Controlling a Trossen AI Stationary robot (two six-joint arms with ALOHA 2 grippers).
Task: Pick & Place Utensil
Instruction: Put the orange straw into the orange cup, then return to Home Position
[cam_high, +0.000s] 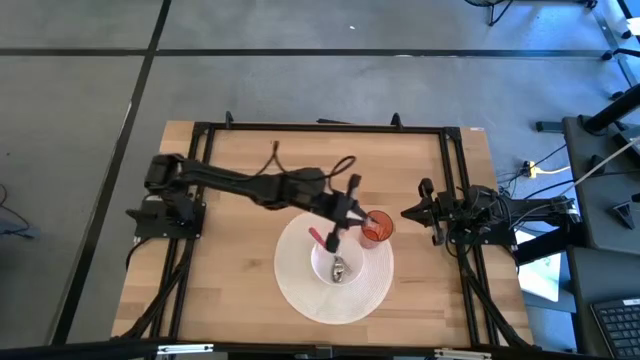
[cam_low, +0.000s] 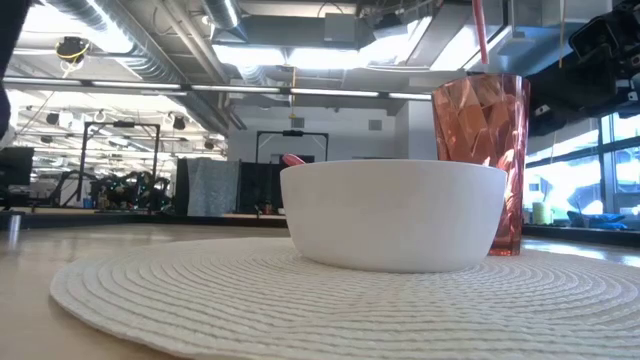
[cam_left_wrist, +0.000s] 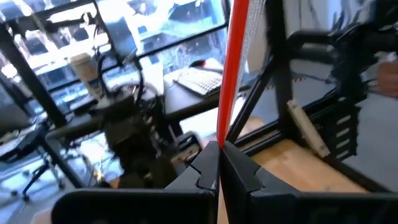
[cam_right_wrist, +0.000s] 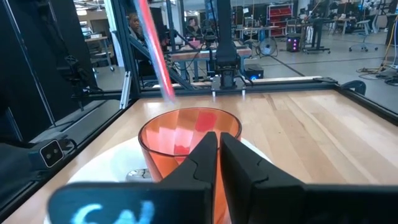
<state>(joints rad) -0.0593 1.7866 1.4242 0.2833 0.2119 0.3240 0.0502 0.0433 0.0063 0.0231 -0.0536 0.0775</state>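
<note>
A long red utensil handle (cam_left_wrist: 233, 68) is held in my left gripper (cam_high: 350, 212) over the orange faceted cup (cam_high: 377, 229). In the low view the handle (cam_low: 480, 30) comes down to the cup's rim (cam_low: 480, 78). Whether its lower end is inside, I cannot tell. The cup stands upright on a round white placemat (cam_high: 300, 285), beside a white bowl (cam_high: 335, 268). A second utensil lies in the bowl, its metal head (cam_high: 338, 268) inside and its red handle (cam_high: 320, 238) sticking over the rim. My right gripper (cam_high: 408, 213) is shut, level and just right of the cup, apart from it. My left gripper (cam_left_wrist: 219, 149) pinches the red handle (cam_left_wrist: 222, 138) between its two fingertips. The handle runs on straight past the fingers. The utensil hangs lifted clear of the table, nearly upright over the cup (cam_right_wrist: 186, 140). Where along the handle the fingers sit cannot be told.
A black metal frame (cam_high: 455, 180) runs round the wooden table. The right arm's base (cam_high: 500, 215) stands at the right edge, the left arm's base (cam_high: 165, 200) at the left edge. A black cable (cam_high: 300, 160) loops along the far side.
</note>
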